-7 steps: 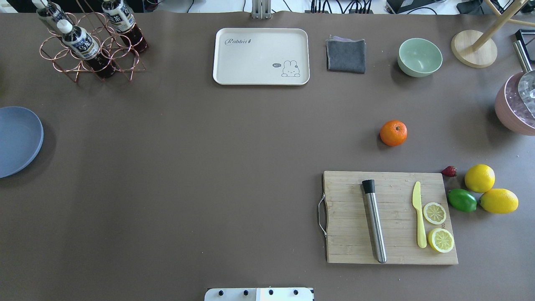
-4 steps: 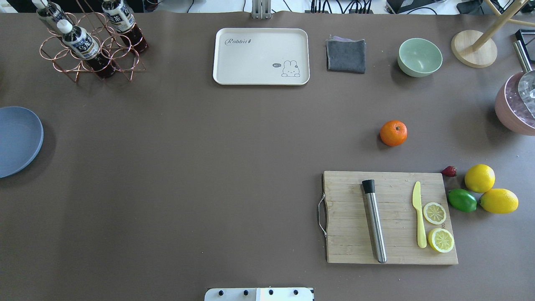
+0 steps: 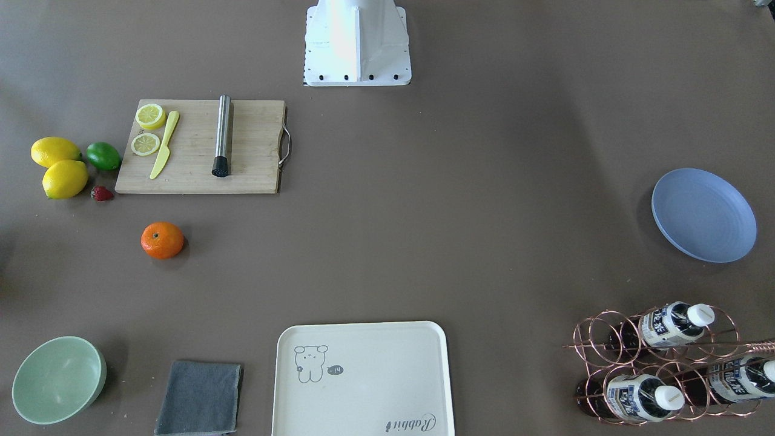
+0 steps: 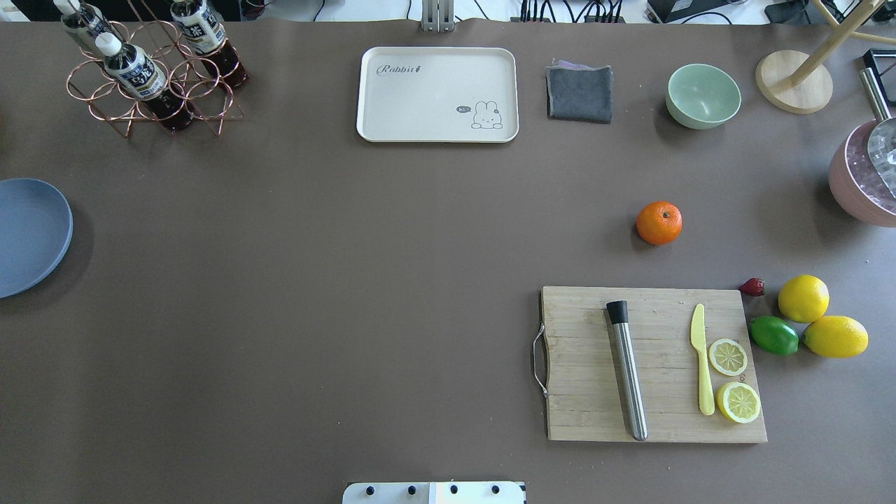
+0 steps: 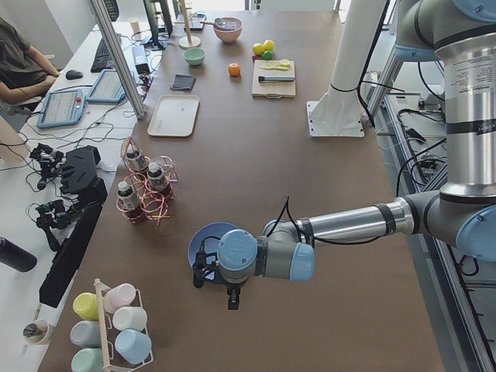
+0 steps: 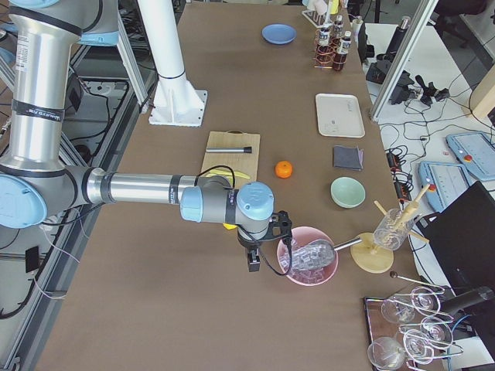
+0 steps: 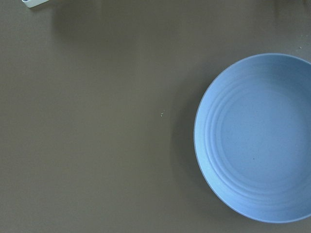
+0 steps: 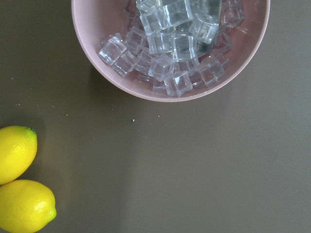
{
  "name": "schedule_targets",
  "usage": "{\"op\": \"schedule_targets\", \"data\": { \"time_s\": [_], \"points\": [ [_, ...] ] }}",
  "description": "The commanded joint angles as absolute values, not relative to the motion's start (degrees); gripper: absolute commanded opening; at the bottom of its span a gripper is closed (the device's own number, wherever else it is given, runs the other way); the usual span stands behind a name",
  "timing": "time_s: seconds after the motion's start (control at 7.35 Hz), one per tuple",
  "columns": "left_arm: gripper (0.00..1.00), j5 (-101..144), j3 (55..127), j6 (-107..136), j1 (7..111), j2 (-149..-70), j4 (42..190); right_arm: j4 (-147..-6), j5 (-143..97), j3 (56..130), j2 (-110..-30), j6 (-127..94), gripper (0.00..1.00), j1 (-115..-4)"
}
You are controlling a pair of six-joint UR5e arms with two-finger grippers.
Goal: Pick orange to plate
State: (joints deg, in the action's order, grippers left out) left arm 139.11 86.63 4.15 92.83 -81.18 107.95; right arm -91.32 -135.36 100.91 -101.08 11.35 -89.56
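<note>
Tray [image 4: 437, 94] reads "Rabbit"; left end effector [image 5: 200, 271] and right end effector [image 6: 282, 226]: cannot tell grip

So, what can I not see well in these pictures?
left fingers: open or shut unclear, small, exterior left view only.
right fingers: the same, exterior right view only.
plate: cut off by the left edge, overhead view.
bottle labels: too small to read.
</note>
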Motion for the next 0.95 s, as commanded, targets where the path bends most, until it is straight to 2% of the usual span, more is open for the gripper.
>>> {"op": "schedule_targets", "data": {
  "time_s": [0.0, 0.82],
  "points": [
    [0.98, 139.13, 87.18, 4.22, 92.55, -81.04, 107.84, -91.32, -135.44, 100.9, -101.07, 11.34, 1.0, -89.56],
    [0.98, 142.38, 89.11, 3.96, 92.38, -81.12, 107.4, -91.49, -135.44, 100.55, -100.9, 11.34, 1.0, -89.56]
  ]
}}
